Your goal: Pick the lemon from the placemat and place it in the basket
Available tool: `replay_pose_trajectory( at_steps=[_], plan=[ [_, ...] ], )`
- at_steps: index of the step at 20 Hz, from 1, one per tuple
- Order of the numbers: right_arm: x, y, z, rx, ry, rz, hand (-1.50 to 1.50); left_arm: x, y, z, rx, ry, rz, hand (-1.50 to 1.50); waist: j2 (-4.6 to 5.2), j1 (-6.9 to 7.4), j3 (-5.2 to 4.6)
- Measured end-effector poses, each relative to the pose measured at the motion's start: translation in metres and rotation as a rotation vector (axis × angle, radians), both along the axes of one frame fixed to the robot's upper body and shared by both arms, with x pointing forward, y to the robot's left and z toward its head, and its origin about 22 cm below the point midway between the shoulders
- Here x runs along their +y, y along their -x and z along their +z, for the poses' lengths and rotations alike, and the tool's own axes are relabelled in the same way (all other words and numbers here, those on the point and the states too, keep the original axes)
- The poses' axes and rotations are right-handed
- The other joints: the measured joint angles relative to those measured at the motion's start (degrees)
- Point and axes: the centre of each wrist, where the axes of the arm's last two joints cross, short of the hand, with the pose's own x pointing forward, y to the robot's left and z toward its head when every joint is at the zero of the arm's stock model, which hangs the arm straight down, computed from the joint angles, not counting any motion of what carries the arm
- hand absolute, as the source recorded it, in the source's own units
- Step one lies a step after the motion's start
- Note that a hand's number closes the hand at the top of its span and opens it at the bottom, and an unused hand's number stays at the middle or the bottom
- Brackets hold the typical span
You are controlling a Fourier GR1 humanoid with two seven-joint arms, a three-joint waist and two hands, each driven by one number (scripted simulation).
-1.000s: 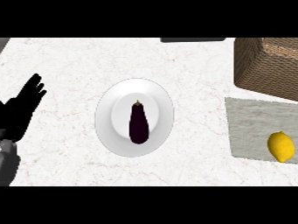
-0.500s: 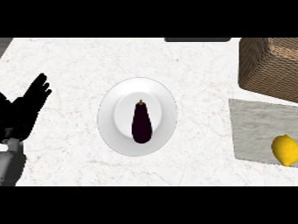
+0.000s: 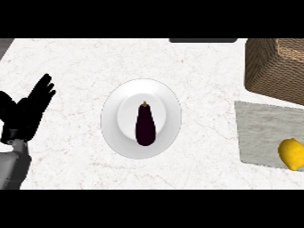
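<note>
A yellow lemon point(image 3: 292, 153) lies on the grey placemat point(image 3: 266, 133) at the right edge of the head view. Behind the mat stands the brown woven basket point(image 3: 282, 71), cut off by the view's right edge. My left hand point(image 3: 22, 111) rests open at the far left, fingers up, far from the lemon and holding nothing. Only a tip of my right hand shows, at the right edge near the lemon.
A white plate point(image 3: 122, 107) sits in the middle of the marble counter with a dark purple eggplant point(image 3: 145, 124) lying on it. A dark object point(image 3: 202, 40) peeks in at the counter's far edge.
The whole scene has shifted slightly to the right in the view. The left hand now shows a little further in from the left edge. Nothing was grasped or released.
</note>
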Motion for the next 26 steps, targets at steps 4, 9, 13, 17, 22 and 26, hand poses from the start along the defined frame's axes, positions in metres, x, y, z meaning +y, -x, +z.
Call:
replay_pose_trajectory(
  at_steps=[4,9,13,17,22,26],
  plan=[
    [0.006,-0.012,-0.02,0.054,0.047,-0.005,-1.5,0.003,0.003,0.0,0.003,0.002,-0.002,0.0,-0.01,0.08,0.0],
    [0.005,-0.015,-0.037,0.115,0.092,0.005,-1.5,0.005,0.004,-0.001,0.003,0.002,0.007,0.0,-0.04,-0.02,-0.01],
    [0.001,-0.019,-0.049,0.136,0.115,0.009,-1.5,0.01,-0.002,0.004,0.002,-0.001,0.004,0.0,-0.04,-0.09,-0.02],
    [-0.003,-0.018,-0.048,0.132,0.113,0.017,-1.5,0.003,-0.002,0.0,0.004,0.004,0.006,0.0,-0.07,-0.17,-0.03],
    [-0.016,-0.011,-0.05,0.131,0.075,0.052,-1.5,0.006,-0.001,0.007,0.003,-0.003,0.005,0.0,-0.08,-0.21,-0.03],
    [-0.015,-0.009,-0.054,0.129,0.058,0.083,-1.5,0.006,0.002,0.008,0.008,-0.005,0.0,0.0,-0.09,-0.2,-0.02]
  ],
)
